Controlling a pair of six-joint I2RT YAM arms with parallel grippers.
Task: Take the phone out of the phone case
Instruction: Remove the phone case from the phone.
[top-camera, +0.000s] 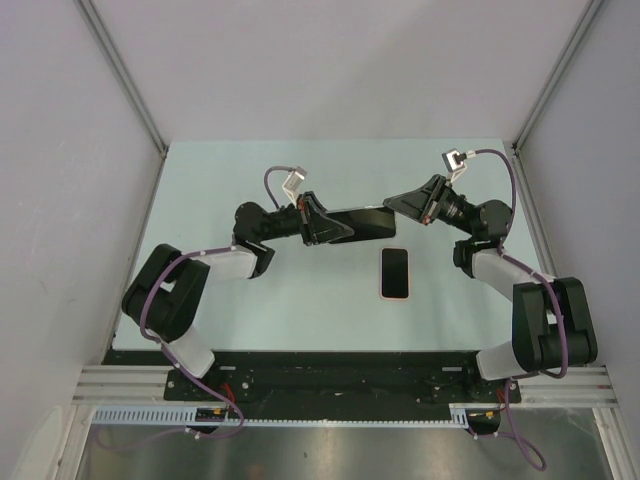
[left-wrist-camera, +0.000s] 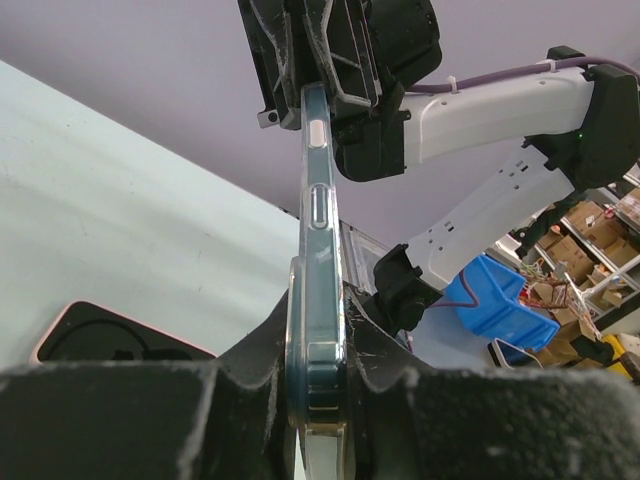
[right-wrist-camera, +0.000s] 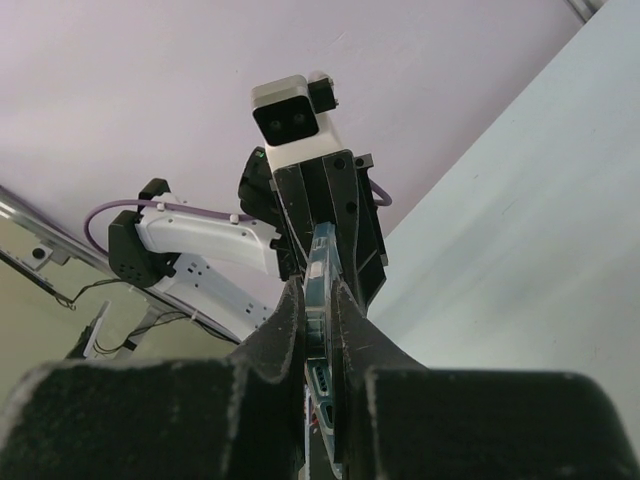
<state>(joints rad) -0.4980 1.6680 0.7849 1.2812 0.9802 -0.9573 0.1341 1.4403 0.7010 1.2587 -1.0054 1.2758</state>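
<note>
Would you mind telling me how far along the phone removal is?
Not done: the phone is still in the case. In hand: both jaws are shut on the case, edge-on between them. Left: pulling the phone out of the case.
</note>
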